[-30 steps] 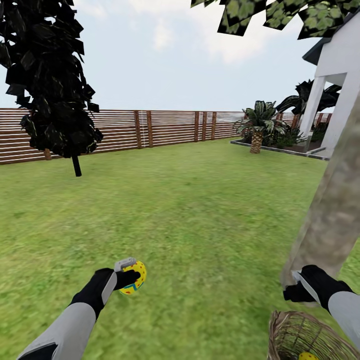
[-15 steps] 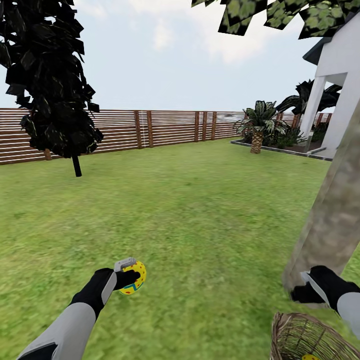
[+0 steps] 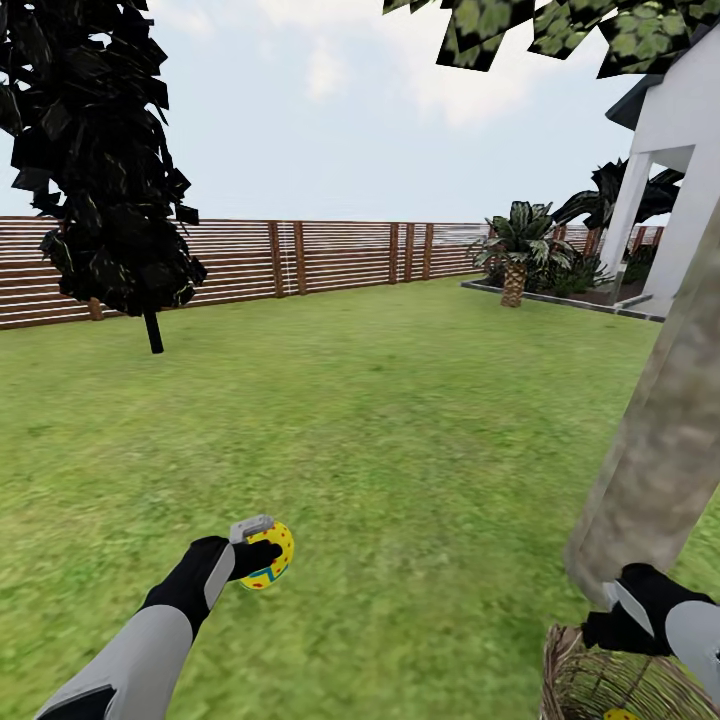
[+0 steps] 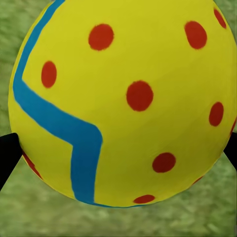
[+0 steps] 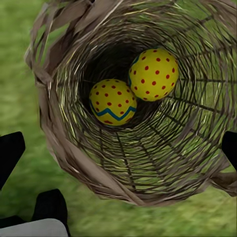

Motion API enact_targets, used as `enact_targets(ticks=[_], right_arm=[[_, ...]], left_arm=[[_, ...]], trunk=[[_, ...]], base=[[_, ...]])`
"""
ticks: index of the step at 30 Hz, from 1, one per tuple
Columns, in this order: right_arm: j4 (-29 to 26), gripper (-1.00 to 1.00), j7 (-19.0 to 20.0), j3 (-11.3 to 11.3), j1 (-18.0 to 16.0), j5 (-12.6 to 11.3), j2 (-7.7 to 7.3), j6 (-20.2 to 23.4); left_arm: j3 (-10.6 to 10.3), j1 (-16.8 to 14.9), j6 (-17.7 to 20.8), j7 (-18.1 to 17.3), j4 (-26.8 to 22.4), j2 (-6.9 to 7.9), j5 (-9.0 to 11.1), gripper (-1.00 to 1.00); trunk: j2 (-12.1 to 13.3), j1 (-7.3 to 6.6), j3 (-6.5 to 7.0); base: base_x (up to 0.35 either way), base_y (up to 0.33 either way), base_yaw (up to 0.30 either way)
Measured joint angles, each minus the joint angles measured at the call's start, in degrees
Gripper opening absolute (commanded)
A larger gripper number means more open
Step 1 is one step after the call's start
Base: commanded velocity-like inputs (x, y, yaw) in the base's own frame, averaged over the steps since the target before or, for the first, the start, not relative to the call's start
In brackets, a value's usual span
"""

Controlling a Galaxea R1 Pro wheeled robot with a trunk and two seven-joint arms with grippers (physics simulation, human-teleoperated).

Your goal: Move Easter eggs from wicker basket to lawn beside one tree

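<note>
My left gripper [image 3: 258, 562] hangs low over the lawn [image 3: 400, 420], shut on a yellow Easter egg [image 3: 272, 553] with red dots and a blue zigzag band [image 4: 123, 98]. At the lower right stands the wicker basket [image 3: 585, 680], right beside the thick grey-brown tree trunk [image 3: 660, 450]. My right gripper [image 3: 602, 632] hovers open just above the basket's rim. Looking down into the basket [image 5: 74, 153], two more eggs lie at its bottom: one with a blue zigzag [image 5: 113, 101] and one with red dots [image 5: 153, 74]. My right gripper [image 5: 120, 148] holds nothing.
A dark narrow tree [image 3: 110, 170] stands at the far left before a brown slatted fence [image 3: 330, 255]. A white house [image 3: 680, 160] with palm-like plants [image 3: 518, 250] lies at the far right. Open grass stretches ahead of the arms.
My right gripper has dropped lower, from beside the trunk's foot down to the basket's rim. The left arm and its egg have stayed put.
</note>
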Motion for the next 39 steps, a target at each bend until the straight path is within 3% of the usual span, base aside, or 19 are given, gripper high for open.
enact_targets(ticks=[9, 13, 18, 39], right_arm=[[0.12, 1.0, -0.11, 0.03, 0.0, 0.1, -1.8, -0.29], [-0.2, 1.0, -0.03, -0.16, 0.0, 0.15, -3.34, -0.32], [-5.67, 1.0, -0.08, 0.02, 0.0, 0.32, -3.51, -0.23], [-6.15, 1.0, -0.07, 0.11, 0.01, 0.63, -3.52, -0.04]], left_arm=[[-0.09, 0.0, 0.02, 0.06, 0.09, -0.17, -0.02, -1.0], [-0.09, 0.0, 0.02, 0.06, 0.36, -0.18, -0.01, -1.0], [-0.08, 0.0, 0.01, 0.06, 0.58, -0.21, -0.04, -1.0], [-0.08, 0.0, 0.01, 0.22, 0.79, -0.27, -0.01, -1.0]], trunk=[[0.0, 0.0, 0.0], [0.0, 0.0, 0.0], [0.0, 0.0, 0.0], [-0.79, 0.43, -0.35]], base=[[0.0, 0.0, 0.0], [0.0, 0.0, 0.0], [0.0, 0.0, 0.0], [0.0, 0.0, 0.0]])
